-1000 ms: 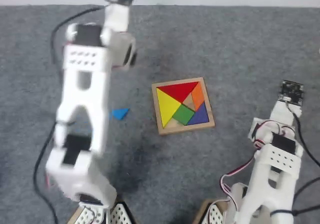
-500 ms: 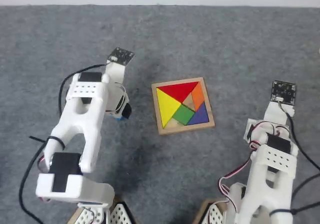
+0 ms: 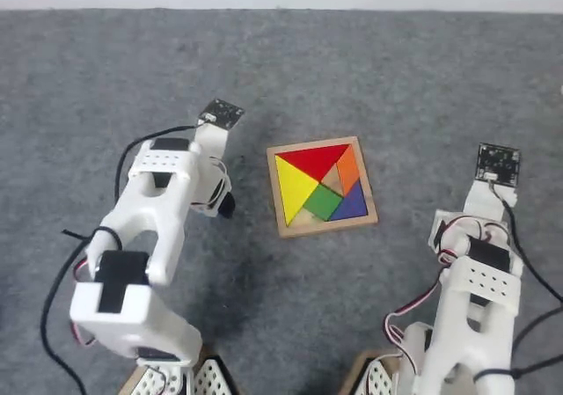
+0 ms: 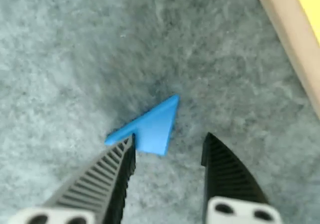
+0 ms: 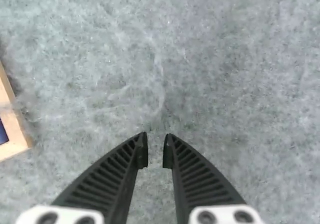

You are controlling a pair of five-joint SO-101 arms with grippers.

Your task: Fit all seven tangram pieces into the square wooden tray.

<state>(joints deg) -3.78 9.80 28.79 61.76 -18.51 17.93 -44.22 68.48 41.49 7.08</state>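
Note:
The square wooden tray lies mid-table holding red, yellow, green, orange and dark blue pieces, with bare wood near its centre and along its near edge. A light blue triangle lies on the carpet left of the tray. My left gripper hangs open just over it, one fingertip at the triangle's edge, the other beside it. In the high view the left arm covers that triangle. My right gripper is shut on nothing, low over bare carpet right of the tray.
Grey carpet covers the table. The tray's corner lies close to the left gripper, and another tray corner shows off to the side of the right gripper. The right arm stands at the near right.
The left arm has swung in from the far left and come down over the blue triangle, hiding it in the high view. The right arm shifted slightly.

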